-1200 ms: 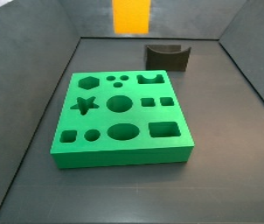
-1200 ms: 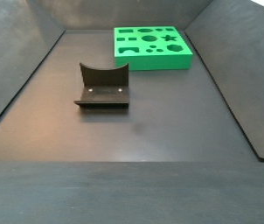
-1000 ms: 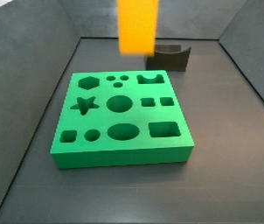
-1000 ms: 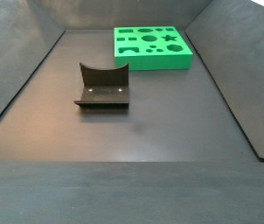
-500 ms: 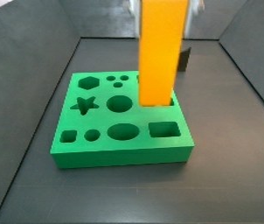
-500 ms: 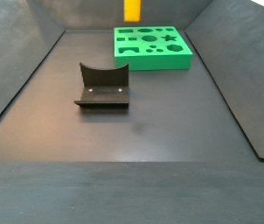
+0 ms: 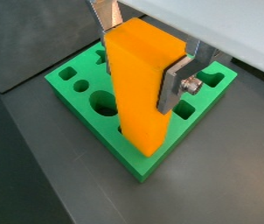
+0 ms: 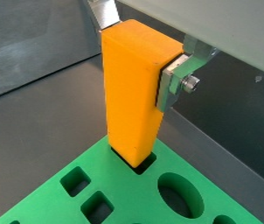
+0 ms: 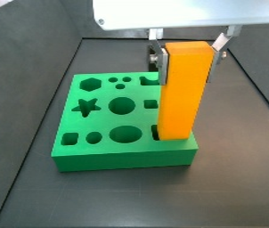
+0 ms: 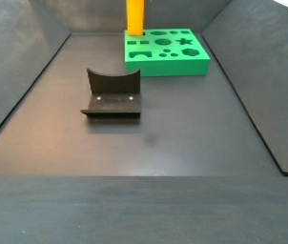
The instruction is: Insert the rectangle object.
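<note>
The rectangle object (image 8: 135, 92) is clamped upright by the gripper (image 8: 142, 52) (silver fingers (image 7: 177, 80) on opposite faces). Its lower end is just over a rectangular slot of the green board (image 9: 101, 153).

A robot test cell: dark walled enclosure (image 10: 32, 57), green shape board (image 10: 167, 52) (fixture (image 10: 111, 95) on floor).

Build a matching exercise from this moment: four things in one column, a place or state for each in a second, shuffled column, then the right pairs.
Things
1. rectangle object
2. pincer
3. green board
4. fixture

Places or states
A. lies flat on the dark floor, full of shaped holes
B. stands alone on the floor, apart from the board
C. upright, lower end at a rectangular hole in the board
D. shut on the upper part of the orange block

Pairs: 1-C, 2-D, 3-A, 4-B
</note>
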Available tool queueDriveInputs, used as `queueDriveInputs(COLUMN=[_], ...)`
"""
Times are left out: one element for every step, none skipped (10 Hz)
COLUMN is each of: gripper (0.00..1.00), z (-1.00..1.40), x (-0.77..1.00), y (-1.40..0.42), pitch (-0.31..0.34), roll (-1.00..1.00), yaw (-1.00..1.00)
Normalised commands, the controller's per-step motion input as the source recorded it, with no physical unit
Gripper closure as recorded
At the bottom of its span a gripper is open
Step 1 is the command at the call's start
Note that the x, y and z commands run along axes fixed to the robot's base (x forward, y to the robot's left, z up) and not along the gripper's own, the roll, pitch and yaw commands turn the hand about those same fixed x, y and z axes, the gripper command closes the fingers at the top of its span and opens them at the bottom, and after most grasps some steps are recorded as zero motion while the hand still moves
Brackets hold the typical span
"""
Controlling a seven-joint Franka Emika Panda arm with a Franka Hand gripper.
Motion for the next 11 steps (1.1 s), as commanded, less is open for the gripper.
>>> queueDriveInputs(gripper=[1.00,1.00,1.00,1.00,1.00,1.00,1.00,1.00,1.00,1.00,1.00], z=[-0.14,-0.34,-0.34,-0.26,-0.28,-0.42,-0.52,-0.48,-0.34,-0.30,-0.05], x=[0.00,-0.14,-0.49,-0.55,-0.41,-0.09,0.12,0.27,0.19,0.14,0.00], y=[0.00,0.00,0.00,0.00,0.00,0.00,-0.12,-0.17,-0.12,0.00,-0.03], pitch=[0.000,-0.003,-0.044,-0.026,-0.004,0.000,0.029,0.049,0.030,0.000,0.000], roll=[0.01,0.00,0.00,0.00,0.00,-0.04,-0.01,0.00,-0.05,-0.16,0.01], yaw=[0.00,0.06,0.29,0.32,0.28,0.16,0.00,-0.07,-0.24,-0.03,0.00])
